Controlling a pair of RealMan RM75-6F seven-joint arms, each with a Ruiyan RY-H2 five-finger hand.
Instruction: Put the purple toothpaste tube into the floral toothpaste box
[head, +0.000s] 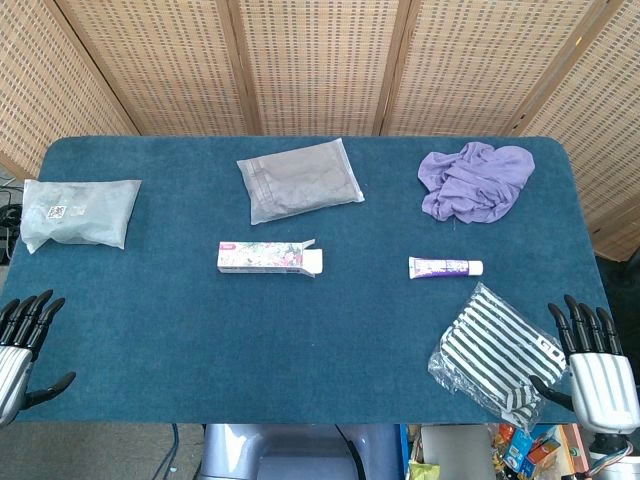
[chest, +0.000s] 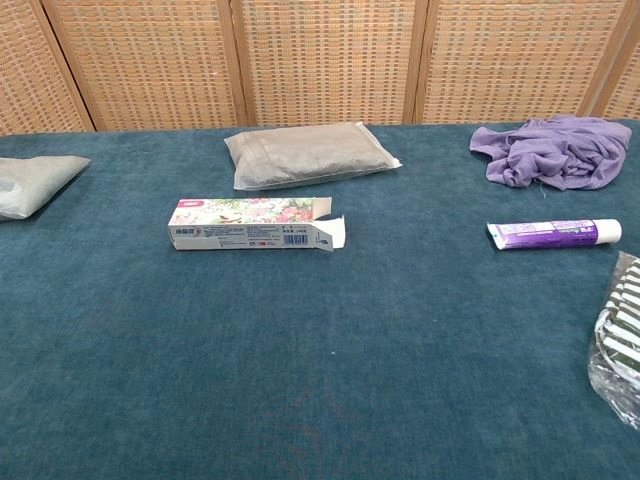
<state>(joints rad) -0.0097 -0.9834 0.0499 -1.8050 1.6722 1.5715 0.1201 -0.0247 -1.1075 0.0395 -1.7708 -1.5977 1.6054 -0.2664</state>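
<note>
Woven cane screens closed off the back of the scene, and a dark teal felt tabletop (head: 300, 340) filled most of both views. Near the centre of the head view lay the floral toothpaste box (head: 268, 257), flat on its long side, its right-hand end flap standing open. Well apart from it, toward the right of the frame, lay the purple toothpaste tube (head: 445, 267), also flat, white cap pointing right and crimped tail pointing toward the box.

The left hand (head: 18, 350) hovered at the lower left corner and the right hand (head: 592, 365) at the lower right, both holding nothing, fingers apart and extended.

The tube looked light and small, with a soft, squeezable body and a glossy skin that could slip or roll under a loose hold. The firm shoulder near the cap seemed the better place to pinch it, leaving the flat tail free to lead into the opening. The box appeared to be thin card, light and easily crushed or pushed across the felt, so it would probably need steadying along its closed left half.

Elsewhere sat a crumpled purple cloth (head: 476, 180), a grey bagged parcel (head: 299, 180), a pale bagged parcel (head: 78, 212) and a striped bagged item (head: 495, 355).
</note>
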